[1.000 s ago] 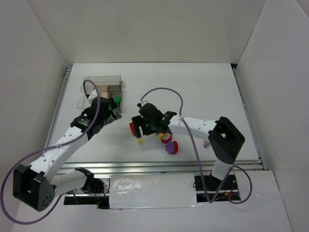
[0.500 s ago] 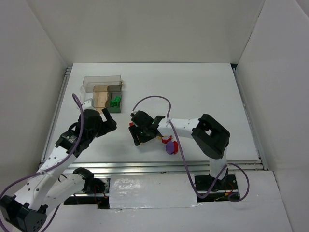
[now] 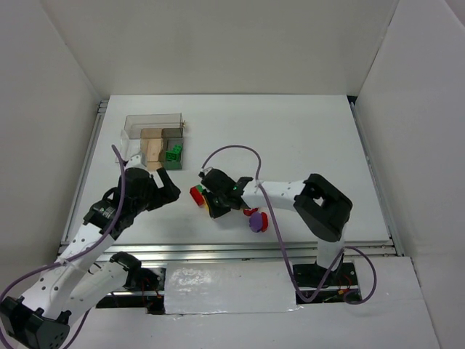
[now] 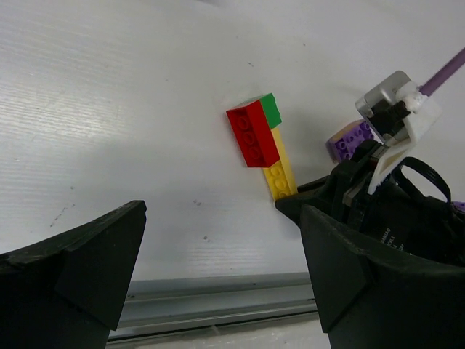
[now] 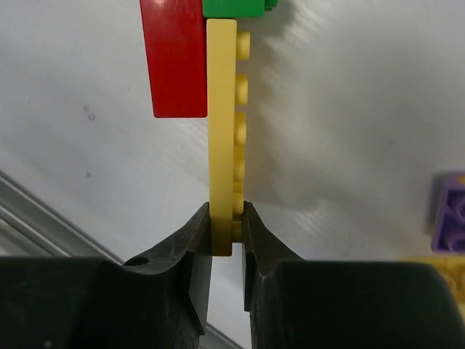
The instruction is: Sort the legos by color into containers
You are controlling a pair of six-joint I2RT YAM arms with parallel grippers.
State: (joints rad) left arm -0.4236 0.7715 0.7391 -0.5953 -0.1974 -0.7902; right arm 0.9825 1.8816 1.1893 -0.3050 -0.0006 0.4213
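Your right gripper [image 5: 226,218] clamps the yellow bar [image 5: 221,109].
The bar lies near the table's [image 3: 327,145] front edge and points straight away from the jaws, with a red brick [image 5: 174,58] at its far end; your left gripper [image 4: 221,218] is wide apart.

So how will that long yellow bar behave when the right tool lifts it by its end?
Probably stiff: the yellow bar looks like straight hard plastic. Pinched at its end by the right tool, with the red brick and green brick against the far end, it may pivot in the grip. Those bricks may lift along if clipped on; that I cannot tell.
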